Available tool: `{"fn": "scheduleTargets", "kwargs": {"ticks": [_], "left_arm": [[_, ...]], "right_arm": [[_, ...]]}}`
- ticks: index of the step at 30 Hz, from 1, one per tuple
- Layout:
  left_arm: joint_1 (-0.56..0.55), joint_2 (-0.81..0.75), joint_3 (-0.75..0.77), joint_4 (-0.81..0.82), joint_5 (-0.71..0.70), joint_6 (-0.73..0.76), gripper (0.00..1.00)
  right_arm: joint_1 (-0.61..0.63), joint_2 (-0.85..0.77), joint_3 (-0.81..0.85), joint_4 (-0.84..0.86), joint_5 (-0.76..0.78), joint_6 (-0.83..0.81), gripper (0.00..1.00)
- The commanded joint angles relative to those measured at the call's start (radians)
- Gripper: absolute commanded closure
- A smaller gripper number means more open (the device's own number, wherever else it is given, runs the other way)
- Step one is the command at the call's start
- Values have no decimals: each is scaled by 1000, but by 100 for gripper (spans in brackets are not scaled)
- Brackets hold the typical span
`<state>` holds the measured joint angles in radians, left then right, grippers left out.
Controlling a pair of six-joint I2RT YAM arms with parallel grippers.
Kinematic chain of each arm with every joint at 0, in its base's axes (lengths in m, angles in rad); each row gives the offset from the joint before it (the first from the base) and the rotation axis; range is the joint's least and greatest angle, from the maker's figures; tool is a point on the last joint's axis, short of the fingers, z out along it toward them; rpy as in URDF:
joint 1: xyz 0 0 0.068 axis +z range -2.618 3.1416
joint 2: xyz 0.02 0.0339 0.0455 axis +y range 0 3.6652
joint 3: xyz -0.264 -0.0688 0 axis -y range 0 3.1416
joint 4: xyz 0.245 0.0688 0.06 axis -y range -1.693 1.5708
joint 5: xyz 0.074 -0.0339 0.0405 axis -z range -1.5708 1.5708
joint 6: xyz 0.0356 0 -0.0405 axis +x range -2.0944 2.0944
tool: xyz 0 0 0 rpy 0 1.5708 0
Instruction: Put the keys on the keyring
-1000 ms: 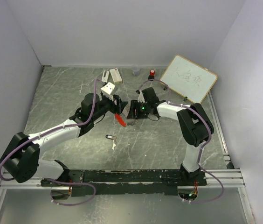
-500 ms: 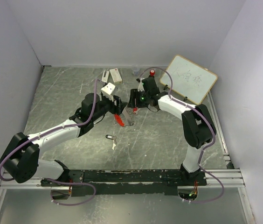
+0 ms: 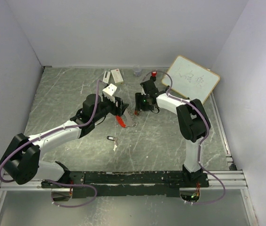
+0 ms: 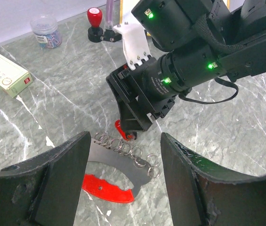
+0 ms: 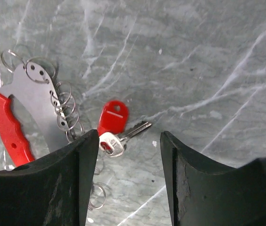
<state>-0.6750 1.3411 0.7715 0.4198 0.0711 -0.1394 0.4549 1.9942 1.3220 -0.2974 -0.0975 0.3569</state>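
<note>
Left wrist view shows me the left gripper [image 4: 125, 143] with its jaws spread wide and nothing held. It hangs over the keyring [image 4: 116, 169], which lies flat on the marble table [image 4: 246, 141]. The keyring's red handle is nearest me and its row of small rings faces the right gripper [image 4: 135, 120].

In the right wrist view, that gripper's jaws also stand wide apart and empty. The red-headed key [image 5: 113, 117] lies on the table between them, just beside the rings. I cannot tell whether it is hooked to one.

From the top view, the black-headed key [image 3: 110, 138] lies nearer the arm bases, apart from the 2 grippers, beside a small white scrap [image 3: 115, 146].
</note>
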Motion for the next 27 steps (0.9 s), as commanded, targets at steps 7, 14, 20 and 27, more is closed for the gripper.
{"fn": "scheduleTargets", "kwargs": {"ticks": [7,14,20,27], "left_arm": [[6,7,22,7,-2,-1,29],[7,-2,12,10,-1,-3,29],[8,-22,-1,9,-4,-2,29],[8,-34,-8,4,-10,1,29]], "right_arm": [[33,73,62,-51,12,16,45],[95,74,30,-45,2,58,46],[119,116,63,-129,149,32,47],[115,118,66,-138,239,26,52]]}}
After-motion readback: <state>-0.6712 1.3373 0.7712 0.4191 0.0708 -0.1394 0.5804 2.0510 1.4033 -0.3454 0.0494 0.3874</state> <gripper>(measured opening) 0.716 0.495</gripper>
